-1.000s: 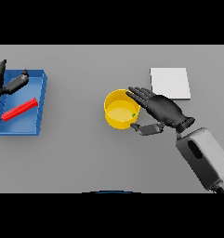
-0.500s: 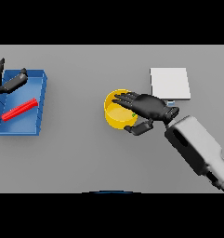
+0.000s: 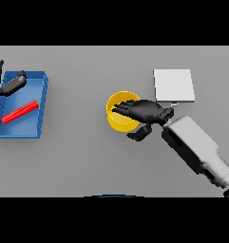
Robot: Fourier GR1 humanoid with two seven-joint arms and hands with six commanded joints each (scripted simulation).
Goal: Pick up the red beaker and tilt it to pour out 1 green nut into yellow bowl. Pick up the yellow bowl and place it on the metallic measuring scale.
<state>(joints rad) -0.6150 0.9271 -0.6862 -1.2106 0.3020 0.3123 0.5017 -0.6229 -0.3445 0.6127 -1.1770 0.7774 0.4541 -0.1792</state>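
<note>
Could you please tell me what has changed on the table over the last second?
The right hand has slid leftward over the yellow bowl, its fingers now spread across the bowl's opening with the thumb below its rim; whether it grips yet is unclear. The bowl, red beaker lying in the blue tray, measuring scale and left hand at the tray's far corner have stayed put.

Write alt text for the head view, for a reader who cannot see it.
The robot's right hand reaches over the yellow bowl at the middle of the grey table, fingers above it and thumb outside its near rim. The metallic measuring scale lies just beyond, right. At far left, the red beaker lies in a blue tray beside the left hand.
</note>
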